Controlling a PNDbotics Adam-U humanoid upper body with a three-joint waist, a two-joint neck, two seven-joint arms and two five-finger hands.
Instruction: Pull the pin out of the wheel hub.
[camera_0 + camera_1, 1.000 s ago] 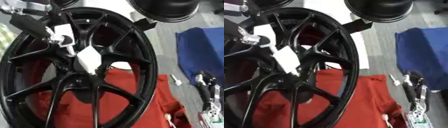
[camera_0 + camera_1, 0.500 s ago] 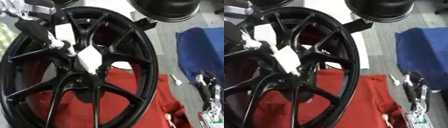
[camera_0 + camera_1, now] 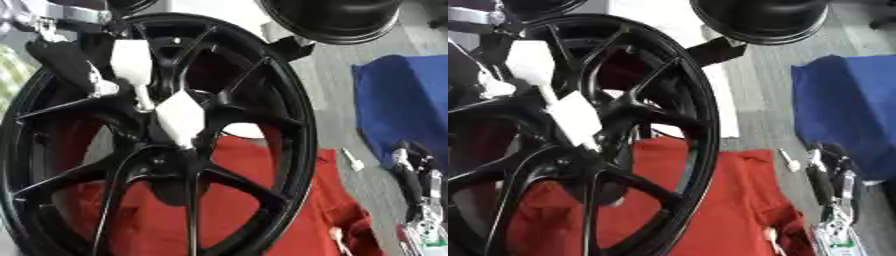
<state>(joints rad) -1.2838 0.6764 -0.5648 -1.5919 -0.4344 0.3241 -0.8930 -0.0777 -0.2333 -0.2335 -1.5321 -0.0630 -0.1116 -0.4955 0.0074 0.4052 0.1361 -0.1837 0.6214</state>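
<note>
My left hand grips the white pin just above the wheel hub; right hand idle, relaxed, lower right.

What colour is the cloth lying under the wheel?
Red; the cloth shows best in the right eye view.

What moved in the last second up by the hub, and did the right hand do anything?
The left hand moved down slightly. The wheel, red cloth and idle right hand stayed put.
</note>
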